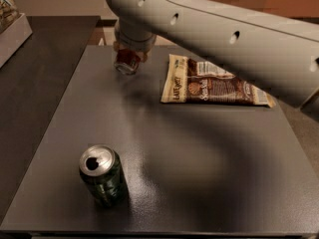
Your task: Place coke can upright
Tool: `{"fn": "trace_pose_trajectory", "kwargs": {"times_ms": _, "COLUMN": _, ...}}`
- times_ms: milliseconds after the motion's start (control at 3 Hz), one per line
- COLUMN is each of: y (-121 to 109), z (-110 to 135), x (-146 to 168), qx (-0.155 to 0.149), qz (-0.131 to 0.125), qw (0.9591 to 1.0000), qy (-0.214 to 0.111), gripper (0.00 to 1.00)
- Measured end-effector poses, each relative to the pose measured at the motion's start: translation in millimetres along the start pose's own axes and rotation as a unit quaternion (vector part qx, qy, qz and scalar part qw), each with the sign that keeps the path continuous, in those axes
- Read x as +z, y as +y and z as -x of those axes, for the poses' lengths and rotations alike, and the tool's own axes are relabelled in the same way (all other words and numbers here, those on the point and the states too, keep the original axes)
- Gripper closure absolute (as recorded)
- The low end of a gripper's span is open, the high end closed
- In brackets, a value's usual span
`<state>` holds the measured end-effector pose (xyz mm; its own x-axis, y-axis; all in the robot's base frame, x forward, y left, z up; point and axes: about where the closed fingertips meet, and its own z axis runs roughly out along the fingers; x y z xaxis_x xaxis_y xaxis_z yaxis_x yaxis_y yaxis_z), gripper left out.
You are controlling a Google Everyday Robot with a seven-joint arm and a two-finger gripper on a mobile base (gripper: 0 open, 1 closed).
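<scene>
Coke can [126, 62] is at the far side of the table [199, 148], left of centre, and I'd say the job is only partly done. Nearest the left, a green can [102, 176] stands upright by the front edge, well apart from it. Further back the gripper [129, 56], reaching down from the pale arm [224, 29], is pinching the red can. The can looks tilted, and I cannot tell whether it touches the surface. To the right a snack bag [214, 81] lies flat. Left to do: stand the can straight and let go.
</scene>
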<state>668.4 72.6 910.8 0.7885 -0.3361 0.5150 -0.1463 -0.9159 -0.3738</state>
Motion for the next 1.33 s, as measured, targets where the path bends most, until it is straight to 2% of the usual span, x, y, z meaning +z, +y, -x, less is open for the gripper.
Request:
{"fn": "trace_pose_trajectory", "kwargs": {"times_ms": 333, "y": -5.5, "z": -2.3, "x": -8.5, "qx": -0.029, "qz": -0.046, "qw": 0.9972, "qy": 0.05, "gripper": 1.0}}
{"fn": "trace_pose_trajectory", "kwargs": {"times_ms": 667, "y": -24.4, "z": -9.6, "x": -19.8, "qx": -0.046, "qz": -0.111, "qw": 0.9891, "qy": 0.085, "gripper": 1.0}}
{"fn": "trace_pose_trajectory", "kwargs": {"times_ms": 1000, "y": -50.8, "z": -16.8, "x": -34.1, "qx": -0.062, "qz": -0.177, "qw": 0.9759, "qy": 0.111, "gripper": 1.0}}
{"fn": "trace_pose_trajectory", "kwargs": {"times_ms": 1333, "y": -50.8, "z": -16.8, "x": -34.1, "qx": -0.062, "qz": -0.177, "qw": 0.9759, "qy": 0.111, "gripper": 1.0}}
